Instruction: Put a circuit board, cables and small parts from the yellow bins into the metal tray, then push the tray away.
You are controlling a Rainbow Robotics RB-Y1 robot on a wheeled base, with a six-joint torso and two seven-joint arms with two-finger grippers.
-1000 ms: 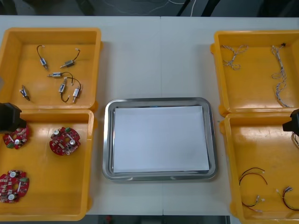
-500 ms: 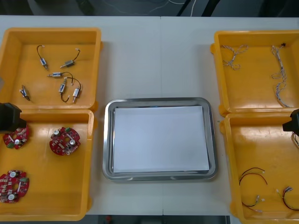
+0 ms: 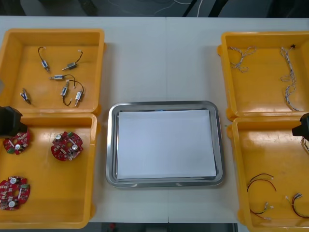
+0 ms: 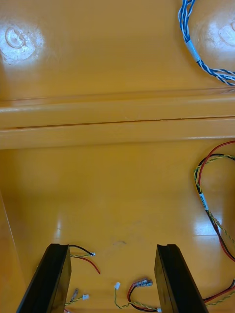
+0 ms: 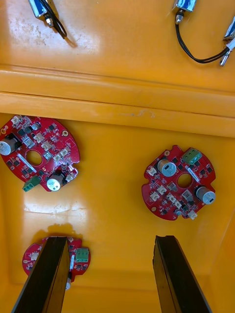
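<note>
**Table and tray.** The light table (image 3: 164, 58) carries the metal tray (image 3: 111, 145) at its centre. The tray is shiny at the rim and white inside.

**Bins.** Two yellow bins stand at each side: far left bin (image 3: 24, 53), near left bin (image 3: 48, 193), far right bin (image 3: 263, 92) and near right bin (image 3: 270, 150).

**Left gripper** (image 5: 110, 239). It hangs over the near left bin, close to the wall shared with the far left bin. Its fingers are spread wide with nothing between them.

Three round red circuit boards lie flat on the floor of this bin.
- The first board (image 5: 179, 182) lies just beyond one fingertip.
- The second board (image 5: 39, 153) lies beyond the other fingertip, nearer the shared wall.
- The third board (image 5: 78, 257) is partly hidden behind that same finger.

Each board has a central hole, silver cylinders and a green block.

**Right gripper** (image 4: 112, 247). It hangs over the near right bin. Its fingers are spread wide and hold nothing.

- A short cable (image 4: 134, 293) with a white connector lies in the gap between the fingers.
- A black and red cable (image 4: 83, 255) lies beside one finger.
- A red and yellow cable (image 4: 210, 195) loops beyond the other finger.
- A twisted blue and white cable (image 4: 196, 49) lies past the dividing wall, in the far right bin.

**Small metal parts** (image 3: 63, 82). Six lie scattered in the far left bin. They are silver cylinders with black leads, well apart from both grippers.
</note>
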